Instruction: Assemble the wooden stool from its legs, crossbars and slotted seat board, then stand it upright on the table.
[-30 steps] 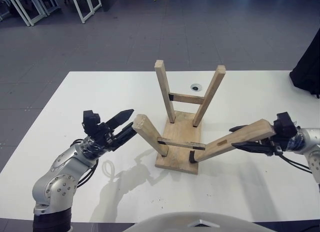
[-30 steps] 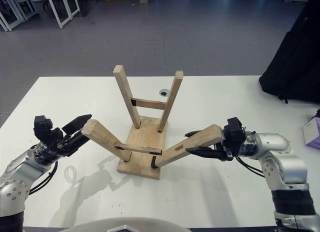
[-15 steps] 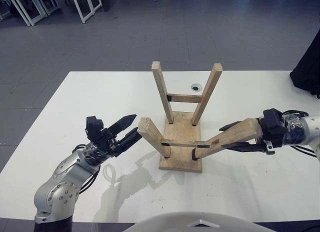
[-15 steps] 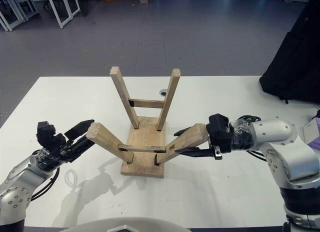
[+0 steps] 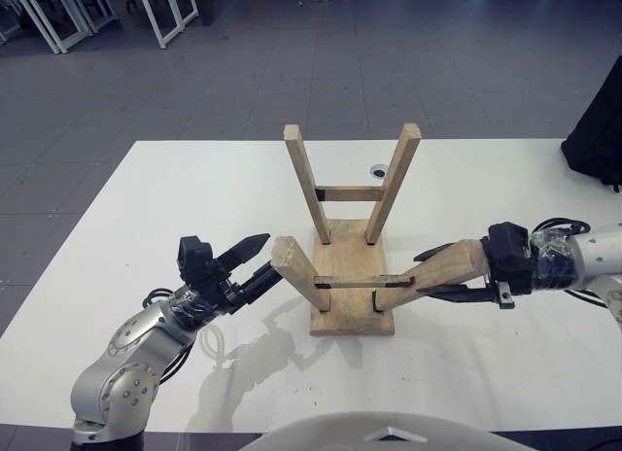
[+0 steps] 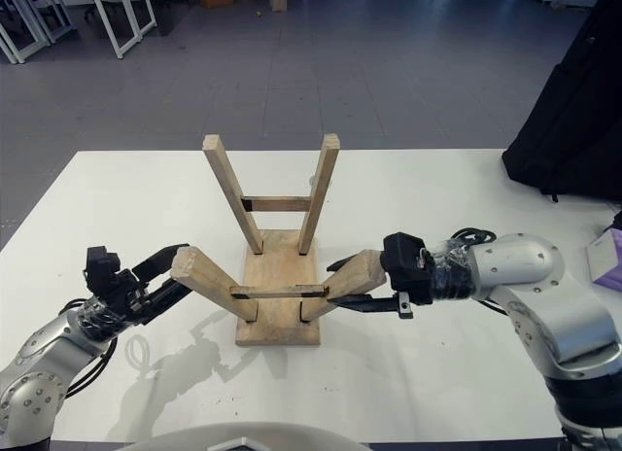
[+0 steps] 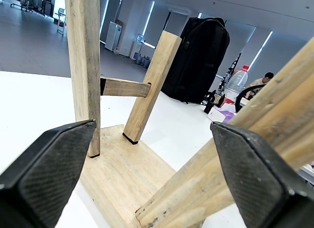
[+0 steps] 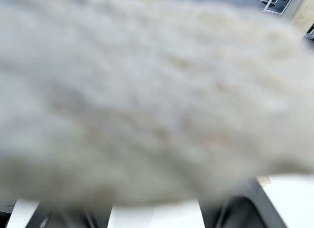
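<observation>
I see the pale wooden stool [image 5: 348,261] upside down mid white bench [image 5: 175,189], its flat slotted seat board [image 5: 352,320] lying on the bench top. The two far legs stand upright with a crossbar [image 5: 352,192] between them, and the two near legs splay outward. The left end effector [image 5: 264,258] has its fingers spread open just beside the tip of the near-left square wooden leg [image 5: 301,276]. The right end effector [image 5: 420,274] is clamped on the near-right square wooden leg [image 5: 442,266].
</observation>
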`<action>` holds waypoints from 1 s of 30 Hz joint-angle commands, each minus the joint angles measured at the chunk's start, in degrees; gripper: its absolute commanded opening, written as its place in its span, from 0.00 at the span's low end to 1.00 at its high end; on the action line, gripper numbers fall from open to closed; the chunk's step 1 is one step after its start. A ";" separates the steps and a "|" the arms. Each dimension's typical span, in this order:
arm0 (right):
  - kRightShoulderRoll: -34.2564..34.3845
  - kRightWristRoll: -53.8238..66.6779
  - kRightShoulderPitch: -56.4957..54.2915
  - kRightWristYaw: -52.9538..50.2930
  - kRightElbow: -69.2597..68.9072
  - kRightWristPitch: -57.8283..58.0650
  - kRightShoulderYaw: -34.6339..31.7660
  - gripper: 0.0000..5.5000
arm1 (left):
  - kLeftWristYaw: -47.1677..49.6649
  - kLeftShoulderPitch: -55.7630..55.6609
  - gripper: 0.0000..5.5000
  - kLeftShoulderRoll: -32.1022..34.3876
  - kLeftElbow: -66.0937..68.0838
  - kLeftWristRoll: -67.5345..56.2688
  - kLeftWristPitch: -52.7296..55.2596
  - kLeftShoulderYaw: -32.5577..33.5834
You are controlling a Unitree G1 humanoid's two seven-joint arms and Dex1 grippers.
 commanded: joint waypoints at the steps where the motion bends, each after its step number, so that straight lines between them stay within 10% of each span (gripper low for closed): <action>1: 0.43 0.13 0.45 -1.03 1.44 6.86 4.98 0.36 | -0.36 -0.27 0.78 -0.33 1.21 1.70 -0.83 -1.26; 27: 5.23 -4.52 2.62 4.51 14.64 -7.39 14.59 0.36 | -0.84 2.04 0.78 -2.51 3.42 8.42 -4.84 -7.37; 30: 4.65 0.08 1.70 5.38 12.56 -4.69 12.25 0.51 | -1.15 1.07 0.78 -2.43 4.16 8.06 -4.92 -7.53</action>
